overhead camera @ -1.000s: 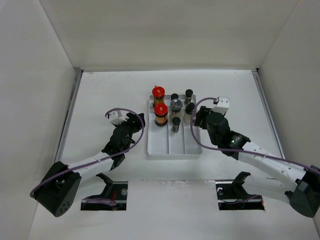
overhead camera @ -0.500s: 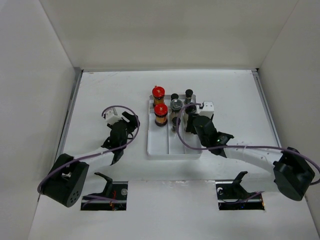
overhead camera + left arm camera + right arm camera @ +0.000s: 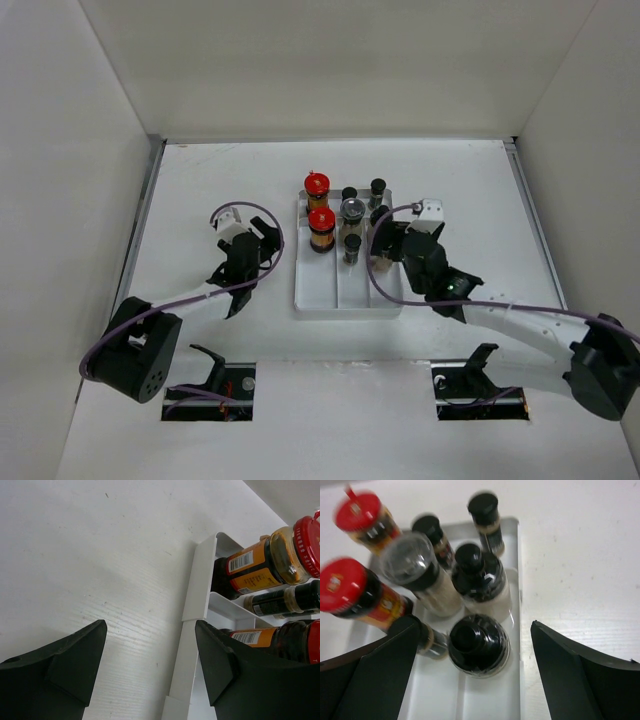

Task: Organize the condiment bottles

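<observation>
Hovering over the white tray (image 3: 318, 290), the right end effector (image 3: 472, 625) has its fingers spread wide on either side of a black-lidded bottle (image 3: 477, 642) in the tray's right compartment; no contact with it shows. A clear-lidded bottle (image 3: 415, 565) stands upright just behind, in the middle lane. In the left compartment 1 red-capped bottle (image 3: 321, 225) stands in front of another red-capped one (image 3: 316, 186). The left end effector (image 3: 150, 630) is also spread and empty, low over the worktop (image 3: 100, 555) beside the tray's left wall.
</observation>
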